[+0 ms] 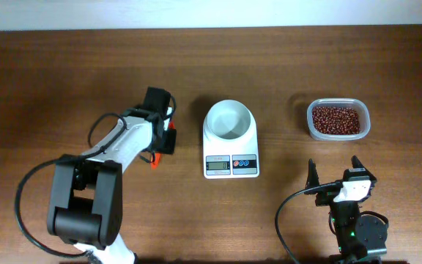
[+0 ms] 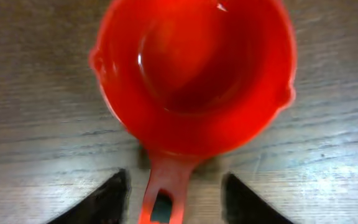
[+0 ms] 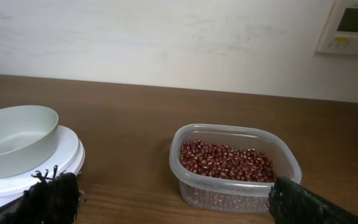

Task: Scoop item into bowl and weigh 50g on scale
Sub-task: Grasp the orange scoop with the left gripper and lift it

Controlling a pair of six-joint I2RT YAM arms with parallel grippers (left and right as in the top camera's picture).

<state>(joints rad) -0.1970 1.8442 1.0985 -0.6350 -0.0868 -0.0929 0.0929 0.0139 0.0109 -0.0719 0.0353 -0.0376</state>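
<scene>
Red plastic fills most of the left wrist view: a scoop [image 2: 194, 68] lies on the wooden counter [image 2: 36, 124], its round cup turned up and a little blurred, the far rim cut off by the top edge. Its handle [image 2: 163, 193] runs down between the two dark fingers [image 2: 107, 199] of the left gripper [image 2: 174, 180] and leaves the picture at the bottom, so its end is not seen. Bare wood shows on each side of the handle; the jaws stand apart and do not touch it. From overhead the scoop is nearly all hidden under the left arm [image 1: 119, 147]; only small orange-red pieces show beside it.

The beans [image 1: 336, 119] are in a clear plastic tub [image 1: 367, 123] at the right side of the counter, well apart from the scoop. The bowl [image 1: 230, 119] stands on the back part of the scale [image 1: 231, 147], between the left arm and the tub; its inside shows plain white. The display [image 1: 217, 165] is too small to read, and in the right wrist view the scale is cut off at the left edge.

The right gripper [image 1: 334, 167] hangs on the near side of the tub, jaws wide apart and holding nothing; its own camera shows only dark fingertips [image 3: 51, 199] in the lower corners.
</scene>
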